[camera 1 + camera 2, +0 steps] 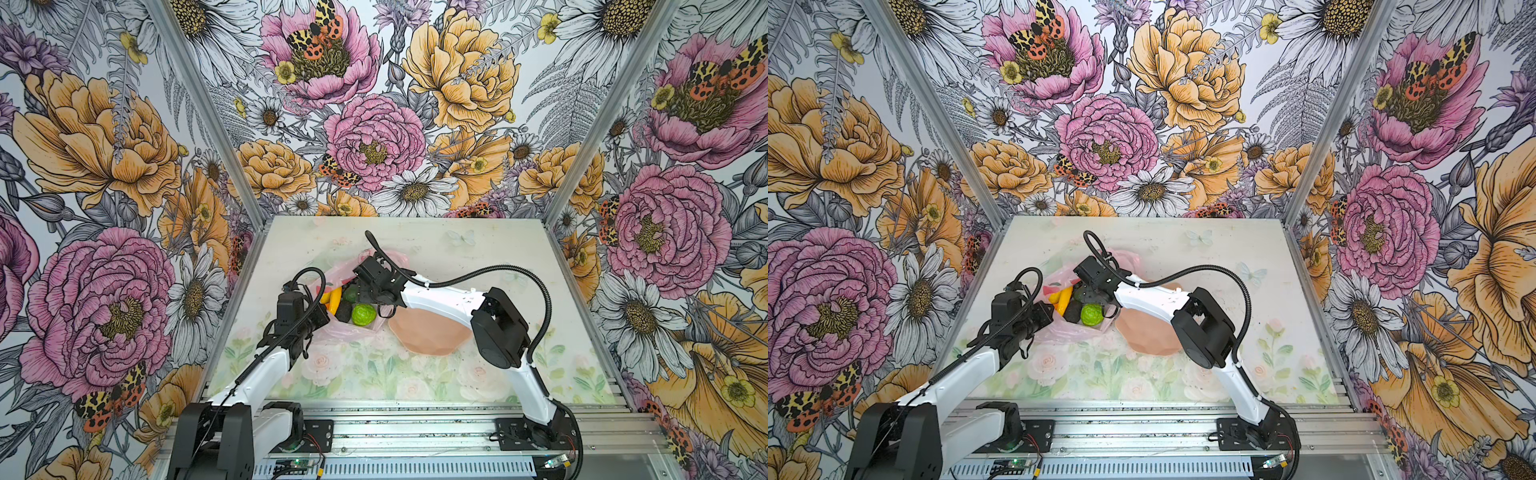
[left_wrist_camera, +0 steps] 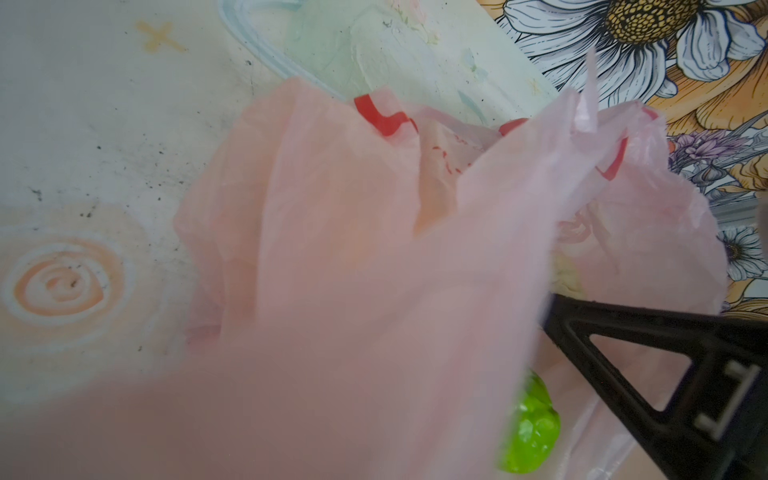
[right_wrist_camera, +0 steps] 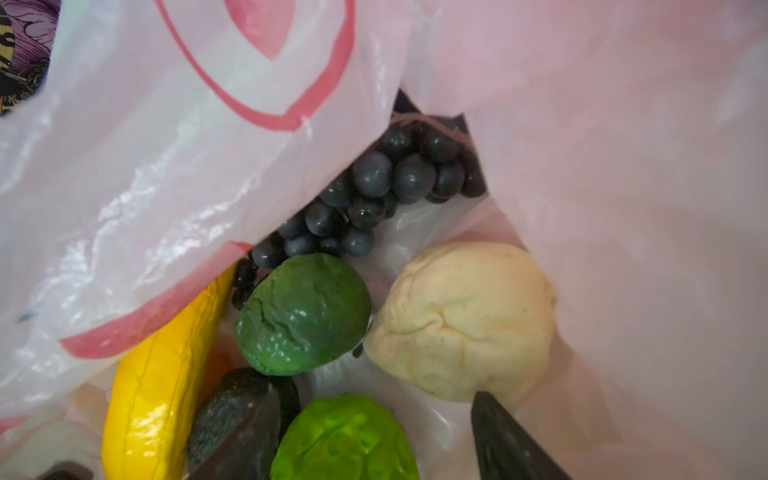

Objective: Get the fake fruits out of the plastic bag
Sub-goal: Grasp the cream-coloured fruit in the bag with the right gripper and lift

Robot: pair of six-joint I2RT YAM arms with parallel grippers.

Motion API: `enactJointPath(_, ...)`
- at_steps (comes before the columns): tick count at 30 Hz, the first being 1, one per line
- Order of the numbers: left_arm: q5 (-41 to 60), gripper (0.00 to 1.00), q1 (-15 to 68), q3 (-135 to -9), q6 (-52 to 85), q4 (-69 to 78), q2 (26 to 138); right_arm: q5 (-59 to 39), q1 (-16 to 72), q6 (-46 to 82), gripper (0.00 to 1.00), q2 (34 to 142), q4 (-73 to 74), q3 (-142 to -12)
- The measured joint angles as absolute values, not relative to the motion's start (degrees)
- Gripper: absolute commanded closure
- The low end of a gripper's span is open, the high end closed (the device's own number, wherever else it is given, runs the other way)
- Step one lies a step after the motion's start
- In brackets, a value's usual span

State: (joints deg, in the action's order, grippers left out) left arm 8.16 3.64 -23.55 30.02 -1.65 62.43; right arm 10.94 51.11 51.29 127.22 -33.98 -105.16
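Observation:
The plastic bag (image 1: 345, 332) lies open mid-table, pink and crinkly. My left gripper (image 1: 325, 320) is shut on its near-left rim; bag film (image 2: 353, 249) covers those jaws in the left wrist view. Several fake fruits lie inside: a banana (image 3: 158, 395), grapes (image 3: 374, 191), a dark green piece (image 3: 303, 316), a cream piece (image 3: 461, 320), a dark avocado-like piece (image 3: 237, 390) and a bright green bumpy one (image 3: 345, 440). My right gripper (image 3: 365, 419) is inside the bag, open, its fingers either side of the bright green fruit (image 1: 363, 316), a gap showing beside one finger (image 3: 507, 444).
A peach-coloured wavy-edged dish (image 1: 428, 334) sits just right of the bag, partly under my right forearm (image 1: 440, 301). Flowered walls close in the table at the left, back and right. A metal rail (image 1: 415, 432) runs along the front edge.

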Motion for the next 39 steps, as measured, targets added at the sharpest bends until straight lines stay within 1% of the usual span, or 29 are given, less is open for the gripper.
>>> enactJointPath(7,8.16,0.84,3.64,-23.55,30.02,-1.04,62.43,10.31,49.41,52.05,0.24,128.31,-33.82,-105.3)
enactJointPath(16,8.19,0.84,3.64,-23.55,30.0,-0.99,62.46,9.85,47.86,52.01,0.17,132.07,-33.85,-107.92)
enactJointPath(28,8.16,0.84,3.64,-23.55,30.0,-0.99,62.52,10.39,48.16,50.96,0.15,133.64,-33.8,-109.8)
enactJointPath(31,8.16,0.84,3.64,-23.55,30.0,-0.99,62.52,11.38,48.77,50.48,0.18,133.64,-33.67,-109.23)
enactJointPath(39,8.16,0.83,3.64,-23.55,29.98,-0.99,62.52,13.37,49.06,49.58,0.32,133.64,-33.82,-108.07)
